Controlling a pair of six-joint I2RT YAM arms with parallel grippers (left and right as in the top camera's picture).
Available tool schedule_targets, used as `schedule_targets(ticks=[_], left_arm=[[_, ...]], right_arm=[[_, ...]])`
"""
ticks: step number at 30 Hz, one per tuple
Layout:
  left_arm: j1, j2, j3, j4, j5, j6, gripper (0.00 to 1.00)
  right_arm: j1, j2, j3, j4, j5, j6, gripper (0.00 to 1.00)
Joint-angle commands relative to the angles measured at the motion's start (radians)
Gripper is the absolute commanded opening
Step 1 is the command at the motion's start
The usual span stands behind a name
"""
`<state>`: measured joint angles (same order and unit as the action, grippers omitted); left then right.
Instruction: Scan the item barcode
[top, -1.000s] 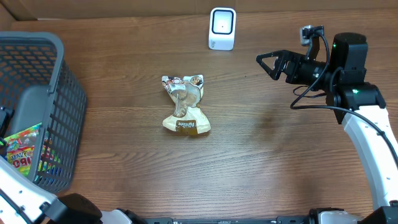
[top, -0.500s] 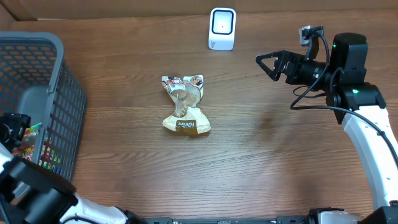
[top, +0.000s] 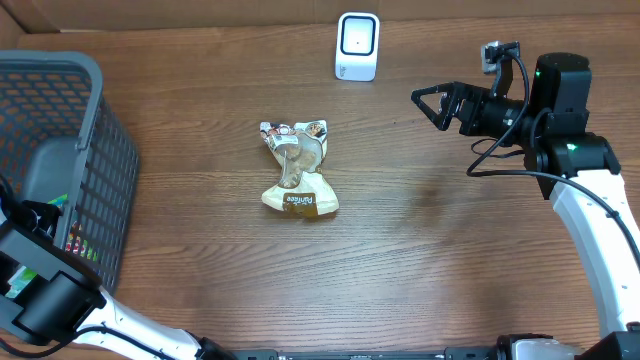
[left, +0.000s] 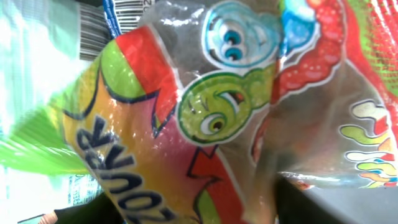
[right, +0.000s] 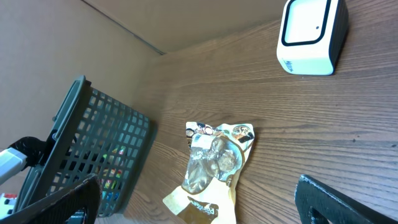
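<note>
The sour gummy bag (left: 205, 118) lies in the basket (top: 60, 65) at the table's left edge, directly under the left gripper (top: 30, 222). Whether its jaws grip the bag cannot be told. The right gripper (top: 430, 103), wide open and empty, is well apart.

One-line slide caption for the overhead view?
Snack bag lies mid-table, white scanner beyond it, grey basket at left; right tool open, left arm at the basket.

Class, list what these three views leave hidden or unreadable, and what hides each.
Left tool grip: left wrist view, candy bag fills the frame.
Barcode: left wrist view, cut off by the top edge.
Snack pouch print: overhead, too small to read.
Basket contents: overhead, left arm covers most.
</note>
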<state>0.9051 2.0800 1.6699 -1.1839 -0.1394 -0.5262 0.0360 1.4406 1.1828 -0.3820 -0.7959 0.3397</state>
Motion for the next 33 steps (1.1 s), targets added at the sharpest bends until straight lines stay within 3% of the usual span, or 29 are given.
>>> schedule_targets(ticks=[1, 2, 6, 10, 15, 20, 24, 26, 29, 31, 33], left_arm=[[0.004, 0.032, -0.006, -0.005, -0.024, -0.013, 0.11], [0.004, 0.032, -0.004, -0.009, -0.006, -0.013, 0.04], [0.000, 0.031, 0.048, -0.040, 0.139, 0.023, 0.04], [-0.017, 0.031, 0.178, -0.139, 0.183, 0.033, 0.04], [-0.062, 0.027, 0.434, -0.308, 0.197, 0.033, 0.04], [-0.175, -0.025, 0.805, -0.493, 0.197, 0.056, 0.04], [-0.259, -0.093, 0.904, -0.504, 0.130, 0.085, 0.05], [-0.286, -0.113, 0.903, -0.503, 0.042, 0.071, 0.26], [-0.295, -0.108, 0.887, -0.505, -0.017, 0.041, 0.77], [-0.280, -0.101, 0.849, -0.505, -0.014, 0.016, 0.92], [-0.255, -0.097, 0.788, -0.505, -0.019, 0.000, 1.00]], right_arm=[[0.002, -0.012, 0.023, 0.006, 0.002, -0.007, 1.00], [0.002, -0.012, 0.023, 0.006, 0.002, -0.007, 1.00], [0.002, -0.012, 0.023, 0.006, 0.002, -0.007, 1.00], [0.002, -0.012, 0.023, 0.006, 0.002, -0.007, 1.00], [0.002, -0.012, 0.023, 0.006, 0.002, -0.006, 1.00], [0.002, -0.012, 0.023, 0.006, 0.002, -0.006, 1.00], [0.002, -0.012, 0.023, 0.005, 0.002, -0.006, 1.00], [0.002, -0.012, 0.023, 0.002, 0.002, -0.006, 1.00], [0.002, -0.012, 0.023, 0.001, 0.003, -0.008, 1.00], [0.002, -0.012, 0.023, -0.003, 0.002, -0.020, 1.00], [0.002, -0.012, 0.023, -0.008, 0.002, -0.030, 1.00]])
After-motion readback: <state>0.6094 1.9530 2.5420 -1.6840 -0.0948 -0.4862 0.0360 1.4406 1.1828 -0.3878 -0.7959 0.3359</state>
